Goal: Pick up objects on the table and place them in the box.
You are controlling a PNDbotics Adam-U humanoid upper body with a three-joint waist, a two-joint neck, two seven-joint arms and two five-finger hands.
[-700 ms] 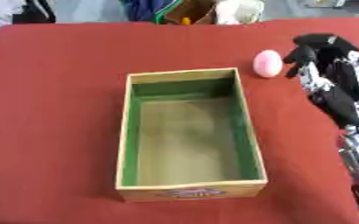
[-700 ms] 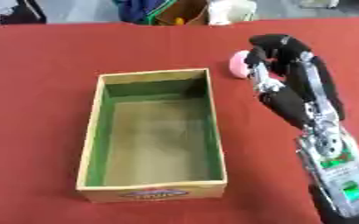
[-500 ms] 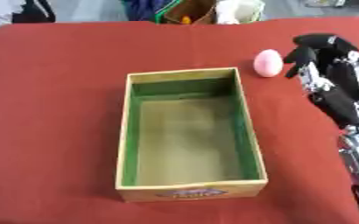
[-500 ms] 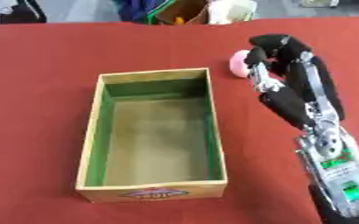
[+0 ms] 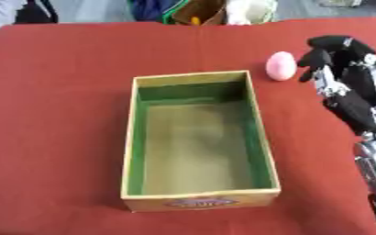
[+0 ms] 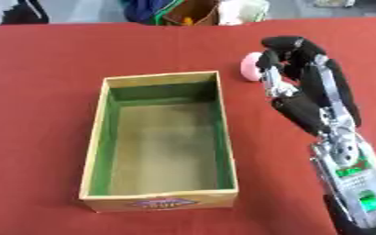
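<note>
Pink egg-shaped object (image 5: 280,65) lies on our red desk (image 5: 55,92), at about one o'clock from the box (image 5: 197,140) and just off its far right corner, not touching it. Our right hand (image 6: 303,78) reaches in from four o'clock, its fingers (image 5: 313,62) curled beside the egg at its three o'clock side, holding nothing; we cannot tell whether they touch it. Box is open, green-lined, with nothing inside. Our left hand shows nowhere.
</note>
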